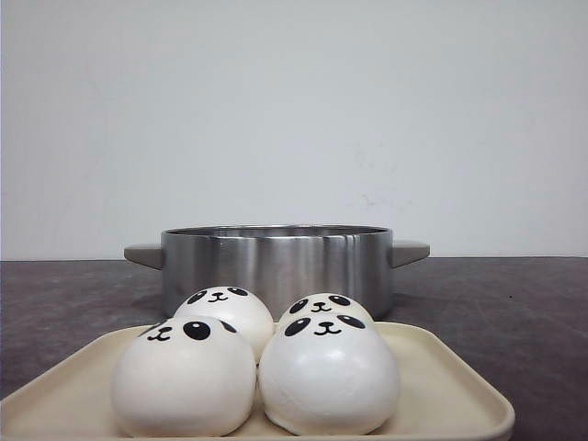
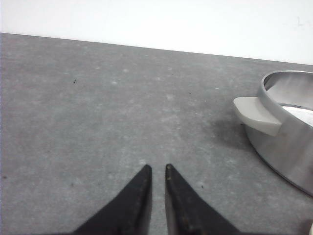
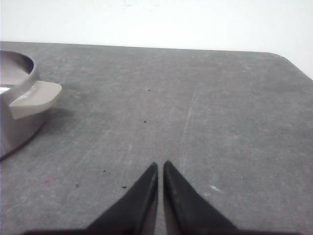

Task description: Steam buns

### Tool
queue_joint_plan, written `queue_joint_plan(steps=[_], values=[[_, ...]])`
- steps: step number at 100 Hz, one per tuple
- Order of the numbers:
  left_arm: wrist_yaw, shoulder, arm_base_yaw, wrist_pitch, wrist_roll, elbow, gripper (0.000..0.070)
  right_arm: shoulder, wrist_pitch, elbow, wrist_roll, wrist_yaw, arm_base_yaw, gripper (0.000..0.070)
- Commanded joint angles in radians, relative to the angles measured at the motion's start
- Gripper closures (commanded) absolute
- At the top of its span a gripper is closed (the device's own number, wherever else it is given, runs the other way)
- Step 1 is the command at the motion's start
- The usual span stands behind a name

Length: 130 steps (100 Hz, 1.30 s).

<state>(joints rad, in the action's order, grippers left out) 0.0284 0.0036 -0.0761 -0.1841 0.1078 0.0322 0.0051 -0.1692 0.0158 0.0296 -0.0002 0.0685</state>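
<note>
Several white panda-faced buns sit bunched on a cream tray (image 1: pixel 441 386) at the front of the table: one at front left (image 1: pixel 184 378), one at front right (image 1: pixel 329 375), two more behind (image 1: pixel 227 308) (image 1: pixel 326 306). Behind the tray stands a steel pot (image 1: pixel 276 262) with grey handles. Neither gripper shows in the front view. My left gripper (image 2: pixel 157 168) hangs shut over bare grey table, the pot (image 2: pixel 288 132) off to its side. My right gripper (image 3: pixel 161 165) is shut too, empty, with the pot's handle (image 3: pixel 34 98) well away.
The grey tabletop (image 1: pixel 514 303) stretches on both sides of the pot. A white wall stands behind the table. The table's far corner (image 3: pixel 281 56) shows in the right wrist view.
</note>
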Motion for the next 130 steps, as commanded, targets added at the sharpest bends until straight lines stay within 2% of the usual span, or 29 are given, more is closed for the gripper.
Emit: queue_joint_plan(steps=[1, 93, 99, 108, 113, 119, 130], values=[[0.000, 0.000, -0.001, -0.005, 0.006, -0.018, 0.0700, -0.002, 0.011, -0.004, -0.008, 0.000, -0.001, 0.0688], [0.000, 0.000, -0.001, -0.005, 0.004, -0.018, 0.0700, -0.002, 0.011, -0.003, -0.008, 0.000, -0.001, 0.0688], [0.004, 0.000, -0.001, -0.005, -0.039, -0.018, 0.0700, -0.002, 0.011, -0.003, -0.008, 0.000, -0.001, 0.0688], [0.031, 0.000, -0.001, -0.003, -0.199, -0.018, 0.0700, -0.002, 0.012, -0.004, -0.007, 0.000, -0.001, 0.0688], [0.037, 0.000, -0.001, -0.003, -0.260, -0.018, 0.0700, -0.002, 0.012, -0.003, -0.007, 0.000, -0.001, 0.0688], [0.036, 0.000, -0.001, -0.003, -0.272, -0.018, 0.0700, -0.002, 0.015, -0.003, 0.018, -0.005, 0.000, 0.0688], [0.035, 0.000, -0.001, -0.003, -0.272, -0.018, 0.0700, -0.002, 0.029, -0.003, 0.119, -0.033, 0.000, 0.0688]])
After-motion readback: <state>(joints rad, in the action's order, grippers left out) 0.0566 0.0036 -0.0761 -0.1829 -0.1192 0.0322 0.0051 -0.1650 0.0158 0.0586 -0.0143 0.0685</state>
